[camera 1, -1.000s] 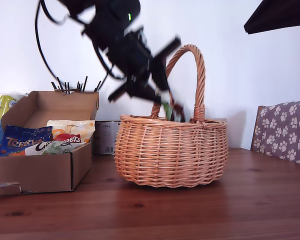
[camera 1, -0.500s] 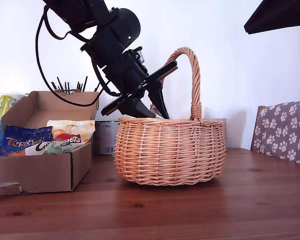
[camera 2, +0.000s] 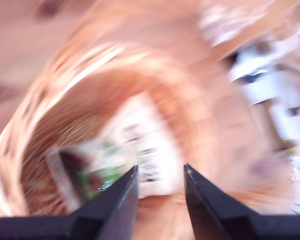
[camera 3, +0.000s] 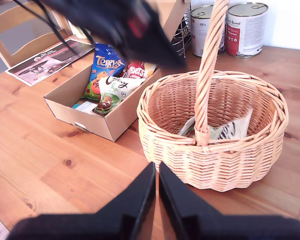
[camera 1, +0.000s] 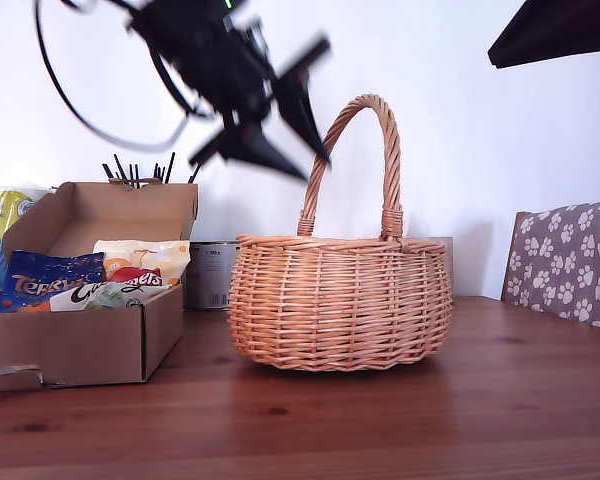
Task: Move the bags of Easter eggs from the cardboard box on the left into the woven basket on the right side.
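My first claw (camera 2: 159, 187) hangs part open and empty above the woven basket (camera 1: 340, 300), one pale bag (camera 3: 225, 127) already inside. My second claw (camera 3: 156, 192) is closed, idle. Best swing toward nine o'clock over the cardboard box (camera 1: 80, 345) — descend onto the topmost bag (camera 1: 115, 293).

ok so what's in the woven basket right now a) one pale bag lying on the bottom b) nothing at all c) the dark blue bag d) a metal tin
a: the second wrist view shows a single pale green-white bag lying inside the woven basket, partly behind its handle, while the dark blue bag is in the cardboard box and the tins stand behind on the table.
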You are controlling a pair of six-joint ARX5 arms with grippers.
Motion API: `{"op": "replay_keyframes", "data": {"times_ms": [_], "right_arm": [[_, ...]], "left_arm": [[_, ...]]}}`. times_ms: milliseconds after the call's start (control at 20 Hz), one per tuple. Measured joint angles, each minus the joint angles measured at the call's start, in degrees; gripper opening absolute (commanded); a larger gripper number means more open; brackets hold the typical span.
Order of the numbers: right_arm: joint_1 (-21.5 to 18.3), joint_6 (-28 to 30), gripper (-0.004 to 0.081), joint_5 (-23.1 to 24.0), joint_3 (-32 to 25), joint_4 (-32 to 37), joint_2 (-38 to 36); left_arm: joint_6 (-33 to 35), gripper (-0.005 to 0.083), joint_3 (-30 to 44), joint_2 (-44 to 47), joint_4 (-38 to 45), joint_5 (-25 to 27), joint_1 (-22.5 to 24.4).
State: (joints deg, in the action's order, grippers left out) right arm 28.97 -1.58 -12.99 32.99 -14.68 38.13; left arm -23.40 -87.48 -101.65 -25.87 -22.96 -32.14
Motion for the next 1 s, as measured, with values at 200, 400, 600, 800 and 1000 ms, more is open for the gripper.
{"op": "replay_keyframes", "data": {"times_ms": [200, 400, 600, 800, 1000], "right_arm": [[0.0, 0.0, -0.0012, 0.0, 0.0, 0.0, -0.02], [0.0, 0.0, -0.0012, 0.0, 0.0, 0.0, -0.02], [0.0, -0.02, -0.0012, 0.0, 0.0, -0.02, 0.0], [0.0, 0.0, -0.0012, 0.0, 0.0, -0.04, 0.0], [0.0, 0.0, -0.0012, 0.0, 0.0, -0.11, -0.02]], "left_arm": [[4.15, 0.0122, -0.15, 6.16, -4.98, 0.2, 1.77], [15.96, -0.0021, -0.15, 7.23, -17.33, 9.05, 4.61], [31.91, -0.0022, -0.15, 7.5, -27.87, 20.02, 8.57], [52.72, -0.0022, -0.15, 7.56, -31.45, 20.2, 13.9], [55.45, 0.0312, -0.15, 7.56, -29.77, 11.74, 21.55]]}}
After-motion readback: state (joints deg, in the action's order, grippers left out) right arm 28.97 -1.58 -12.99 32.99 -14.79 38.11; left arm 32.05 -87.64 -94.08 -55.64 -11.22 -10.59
